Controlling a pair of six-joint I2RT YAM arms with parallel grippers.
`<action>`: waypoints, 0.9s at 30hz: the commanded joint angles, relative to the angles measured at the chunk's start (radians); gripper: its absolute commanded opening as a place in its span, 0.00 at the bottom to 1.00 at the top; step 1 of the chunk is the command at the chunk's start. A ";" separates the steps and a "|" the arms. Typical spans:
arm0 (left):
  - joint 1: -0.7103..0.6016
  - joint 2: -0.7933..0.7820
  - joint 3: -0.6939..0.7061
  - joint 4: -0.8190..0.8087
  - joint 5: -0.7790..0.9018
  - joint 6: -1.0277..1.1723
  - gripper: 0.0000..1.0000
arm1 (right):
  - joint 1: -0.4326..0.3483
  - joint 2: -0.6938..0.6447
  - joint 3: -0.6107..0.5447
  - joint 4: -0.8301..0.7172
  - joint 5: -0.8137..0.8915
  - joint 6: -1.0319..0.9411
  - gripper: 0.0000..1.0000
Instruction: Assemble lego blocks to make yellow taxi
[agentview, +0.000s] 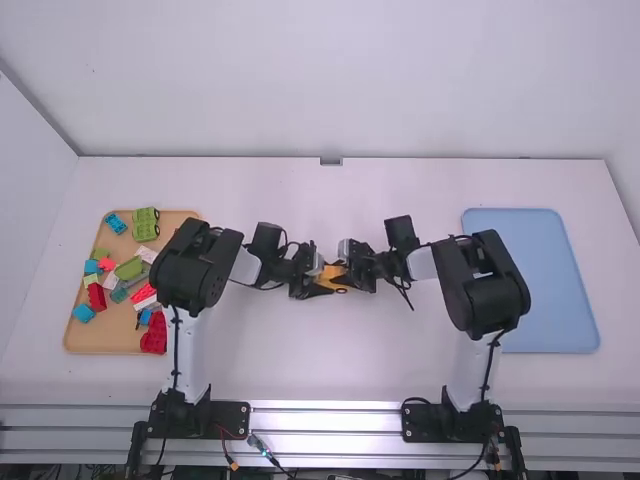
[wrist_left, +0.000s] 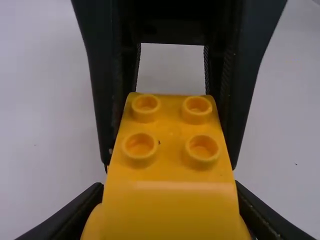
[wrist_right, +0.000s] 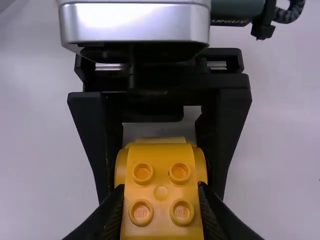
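Near the middle of the table in the high view, my left gripper (agentview: 312, 286) and my right gripper (agentview: 354, 279) face each other across the yellow taxi body (agentview: 331, 274). In the left wrist view, my left gripper (wrist_left: 169, 187) is shut on the near end of the yellow taxi body (wrist_left: 172, 157), with the right gripper's fingers at its far end. In the right wrist view, my right gripper (wrist_right: 161, 186) is opening at the studded near end of the yellow taxi body (wrist_right: 161, 175). The fingers hide much of its sides.
At the left stands a tan tray (agentview: 112, 338) with several loose red, green, blue and white blocks. A blue tray (agentview: 545, 285) lies at the right beside the right arm. White table surface (agentview: 320, 365) stretches in front of and behind the grippers.
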 joint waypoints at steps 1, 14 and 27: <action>0.000 0.007 0.001 -0.014 -0.004 -0.011 0.24 | -0.016 0.026 -0.016 -0.005 0.042 0.018 0.37; -0.002 0.007 0.001 -0.027 -0.006 -0.011 0.22 | 0.000 -0.008 -0.009 0.022 0.044 0.022 0.52; -0.002 0.007 0.001 -0.047 -0.008 -0.011 0.43 | -0.029 -0.167 -0.011 -0.018 -0.008 0.022 0.58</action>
